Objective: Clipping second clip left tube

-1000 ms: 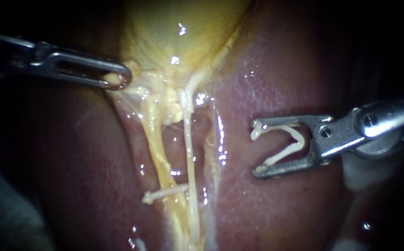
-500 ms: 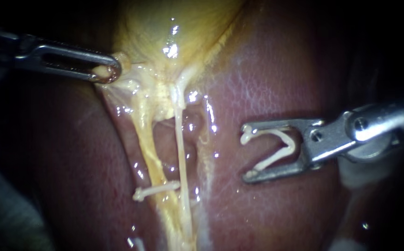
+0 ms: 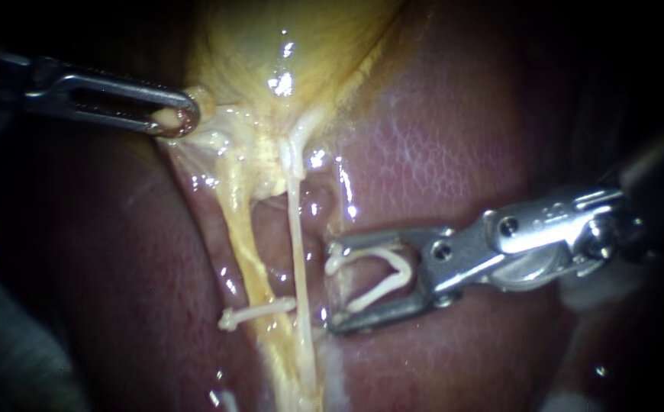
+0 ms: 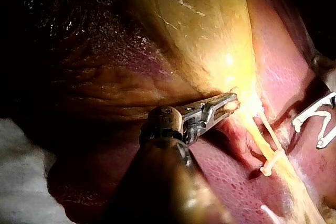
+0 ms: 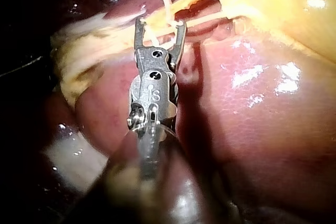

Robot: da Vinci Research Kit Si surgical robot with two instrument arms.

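Endoscope view, nearest first. Our right instrument (image 3: 333,288) enters from the right edge and reaches centre frame. Its pincer stands wide apart, with both jaws seated against an open clip (image 3: 381,276), a white V lying between them. Nothing else is inside.

The jaw tips sit just right of the thin pale right tube (image 3: 294,236). We cannot tell whether they touch it. Left of that strand, across a dark gap, runs the left tube (image 3: 239,244), a thicker yellowish band going from upper centre to the bottom edge. A closed clip (image 3: 259,311) lies across it in the lower centre, about level with the right pincer's lower jaw.

Farther off, at upper left, our left instrument (image 3: 181,120) comes in from the left edge. Its pincer is clamped on a pale nub at the lower edge of the gallbladder (image 3: 286,46), and thin tissue fans from there toward the tubes. The yellow gallbladder fills top centre. The liver (image 3: 454,130) lies behind, mottled pink at right and darker red at left.
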